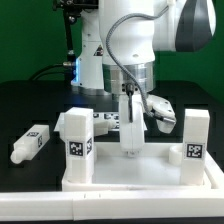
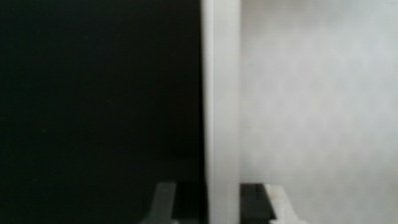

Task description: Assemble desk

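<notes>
in the tool (image 1: 130, 120), one leg (image 1: 130, 145); on two upright legs (image 1: 75, 125), black-and-white tags (image 1: 193, 152)

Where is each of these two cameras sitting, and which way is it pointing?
Exterior view: off the arm, facing the desk panel; shows that arm and its end effector.
Wrist view: on the wrist, looking along the end effector; only its fingers show.
Shared: the upright leg the end effector is shut on, a white bar in the wrist view.

One panel (image 1: 130, 180); three legs (image 1: 77, 142) (image 1: 194, 140) (image 1: 30, 143) flanking the jaws, perhaps a fourth behind them.
</notes>
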`<state>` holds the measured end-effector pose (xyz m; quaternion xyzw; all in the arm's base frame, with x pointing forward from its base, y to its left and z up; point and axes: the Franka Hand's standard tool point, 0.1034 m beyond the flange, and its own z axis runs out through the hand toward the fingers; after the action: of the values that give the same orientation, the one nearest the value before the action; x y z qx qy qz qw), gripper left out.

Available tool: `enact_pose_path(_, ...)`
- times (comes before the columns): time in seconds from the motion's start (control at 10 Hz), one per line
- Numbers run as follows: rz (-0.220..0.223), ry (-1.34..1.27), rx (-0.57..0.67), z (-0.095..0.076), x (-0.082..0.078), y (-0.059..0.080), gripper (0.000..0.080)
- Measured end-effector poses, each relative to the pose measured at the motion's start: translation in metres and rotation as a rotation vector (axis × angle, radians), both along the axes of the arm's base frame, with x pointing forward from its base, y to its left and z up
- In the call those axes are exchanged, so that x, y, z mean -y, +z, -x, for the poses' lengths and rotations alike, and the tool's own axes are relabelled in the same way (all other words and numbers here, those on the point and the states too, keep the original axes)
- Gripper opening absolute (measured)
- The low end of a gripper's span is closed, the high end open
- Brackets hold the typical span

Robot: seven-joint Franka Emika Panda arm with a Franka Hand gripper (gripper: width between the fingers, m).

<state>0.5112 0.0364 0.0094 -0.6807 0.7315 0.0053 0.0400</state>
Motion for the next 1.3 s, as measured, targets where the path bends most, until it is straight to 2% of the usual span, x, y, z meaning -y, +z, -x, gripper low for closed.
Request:
enact_pose_path(0.2,0.013,0.153,0.039,0.005,0.011,0.012,0.005)
enact_pose_path(0.3,0.012,0.255,0.061,0.007,0.022,0.024,0.005)
enact_pose_path(0.4,0.0,0.378,0.055,0.015,0.034,0.029,0.005)
enact_pose_path(0.5,0.001,0.485,0.051,0.019,0.042,0.026,0.0051)
enact_pose_path(0.6,0.021,0.608,0.049,0.022,0.047,0.021,0.0053)
enact_pose_path(0.9,0.035,0.756,0.046,0.025,0.059,0.018,0.0054)
enact_pose_path(1.0,0.009,0.903,0.026,0.02,0.068,0.025,0.0054)
enact_pose_path(1.1,-0.021,1.056,0.019,0.006,0.071,0.034,0.0054)
enact_pose_path(1.2,-0.017,1.246,0.027,-0.004,0.069,0.037,0.0054)
enact_pose_path(1.3,0.029,1.339,0.04,0.001,0.065,0.031,0.0054)
